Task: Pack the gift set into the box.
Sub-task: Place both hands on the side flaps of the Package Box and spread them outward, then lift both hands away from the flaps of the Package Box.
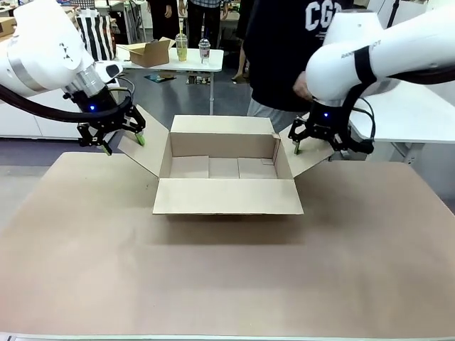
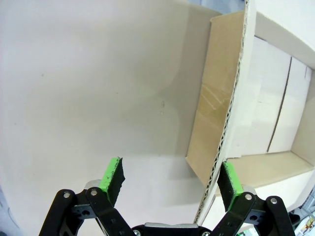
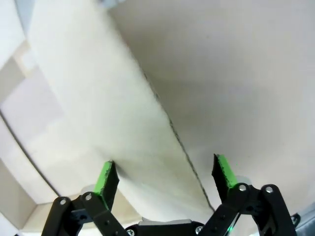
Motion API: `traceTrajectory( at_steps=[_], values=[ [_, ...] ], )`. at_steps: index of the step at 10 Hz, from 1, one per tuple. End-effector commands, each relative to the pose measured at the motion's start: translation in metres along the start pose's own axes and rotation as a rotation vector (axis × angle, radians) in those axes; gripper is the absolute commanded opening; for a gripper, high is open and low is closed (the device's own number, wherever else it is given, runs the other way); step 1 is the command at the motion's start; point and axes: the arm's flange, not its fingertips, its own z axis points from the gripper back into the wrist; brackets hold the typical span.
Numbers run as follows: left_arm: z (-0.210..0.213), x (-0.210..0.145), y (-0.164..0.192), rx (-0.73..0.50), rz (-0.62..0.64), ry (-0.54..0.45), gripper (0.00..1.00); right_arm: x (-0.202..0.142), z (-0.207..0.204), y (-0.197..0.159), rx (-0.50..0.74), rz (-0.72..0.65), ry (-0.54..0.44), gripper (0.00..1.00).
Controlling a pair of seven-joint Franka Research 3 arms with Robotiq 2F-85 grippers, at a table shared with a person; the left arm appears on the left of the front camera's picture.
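The big brown carton stands open mid-table with all four flaps spread and its bare floor showing. My left gripper hangs open over the outer edge of the carton's left flap. In the left wrist view the gripper straddles that flap's corrugated edge, which runs close to the right pad. My right gripper is open over the right flap. In the right wrist view the flap passes between the green pads of the gripper.
A person in a dark shirt stands just beyond the carton, one hand near my right arm. The brown tabletop stretches wide in front. A white table with a small cardboard box and cups stands behind.
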Motion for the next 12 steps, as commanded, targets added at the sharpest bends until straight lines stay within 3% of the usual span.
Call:
traceTrajectory(
  at_steps=[1,12],
  values=[
    [0.0023,-0.001,-0.0004,0.019,0.015,-0.005,1.0,-0.0032,0.0074,0.0197,-0.071,0.049,-0.011,1.0],
    [0.0023,-0.001,-0.0004,0.019,0.015,-0.005,1.0,-0.0032,0.0074,0.0197,-0.071,0.049,-0.011,1.0]
  ],
)
